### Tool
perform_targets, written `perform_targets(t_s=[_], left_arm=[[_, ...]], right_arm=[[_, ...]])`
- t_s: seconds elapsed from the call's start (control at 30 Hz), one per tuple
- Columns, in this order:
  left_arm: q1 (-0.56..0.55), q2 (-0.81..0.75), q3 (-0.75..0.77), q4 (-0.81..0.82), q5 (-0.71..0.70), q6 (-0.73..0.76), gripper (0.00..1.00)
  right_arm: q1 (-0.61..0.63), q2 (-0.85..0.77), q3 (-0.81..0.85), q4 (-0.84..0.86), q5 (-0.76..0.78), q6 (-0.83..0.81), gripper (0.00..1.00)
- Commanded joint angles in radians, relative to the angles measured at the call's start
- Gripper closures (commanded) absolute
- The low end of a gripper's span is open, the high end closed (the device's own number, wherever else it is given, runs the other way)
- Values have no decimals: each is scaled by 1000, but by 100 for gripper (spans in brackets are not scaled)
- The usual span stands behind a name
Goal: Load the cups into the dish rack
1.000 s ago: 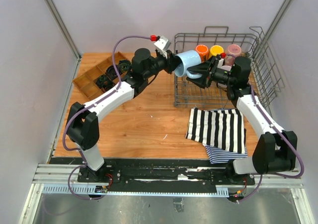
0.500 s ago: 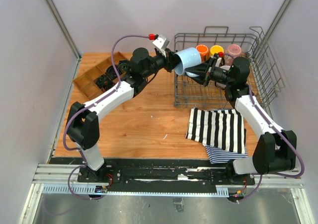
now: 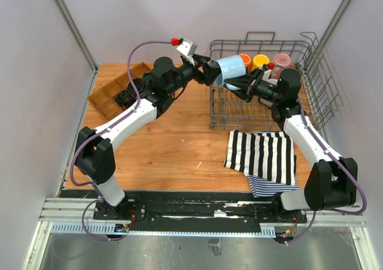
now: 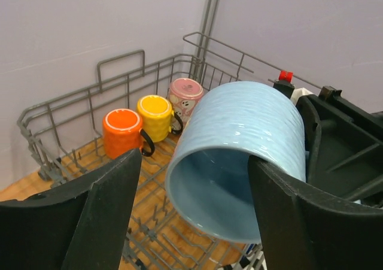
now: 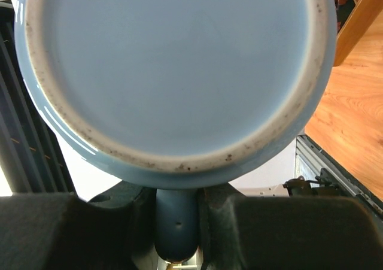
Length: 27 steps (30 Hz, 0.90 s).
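The right gripper [image 5: 177, 225] pinches the light blue mug [image 5: 173, 66] by its handle, sideways above the dish rack [image 3: 319, 78]. The left gripper [image 3: 209, 76] fingers are spread beside its rim. 4 mugs [image 4: 157, 115] stand inside the rack.

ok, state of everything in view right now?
Left gripper: open, fingers flanking blue mug's mouth
Right gripper: shut on blue mug's handle
Blue mug: on its side, above rack
Orange mug: standing in rack, back row
Yellow mug: same
Pink mug: same
Fourth mug: in rack, partly hidden
Towel: spread on table, before rack
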Motion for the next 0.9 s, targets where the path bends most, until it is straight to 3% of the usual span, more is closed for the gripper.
perform_targets(t_s=[0.0, 0.27, 0.5, 0.67, 0.87], left_arm=[[2, -84, -40, 68, -30, -13, 20], [26, -162, -114, -40, -62, -31, 14], [124, -164, -110, -240, 17, -186, 13], [143, -192, -172, -265, 40, -200, 13], [154, -207, -200, -288, 42, -198, 13]], right_arm=[[-12, -27, 22, 76, 21, -59, 99], [-85, 11, 88, -95, 8, -240, 99], [-98, 77, 297, -549, 53, -655, 99], [-98, 134, 439, -827, 178, -956, 99], [-90, 169, 537, -1006, 398, -1248, 99]])
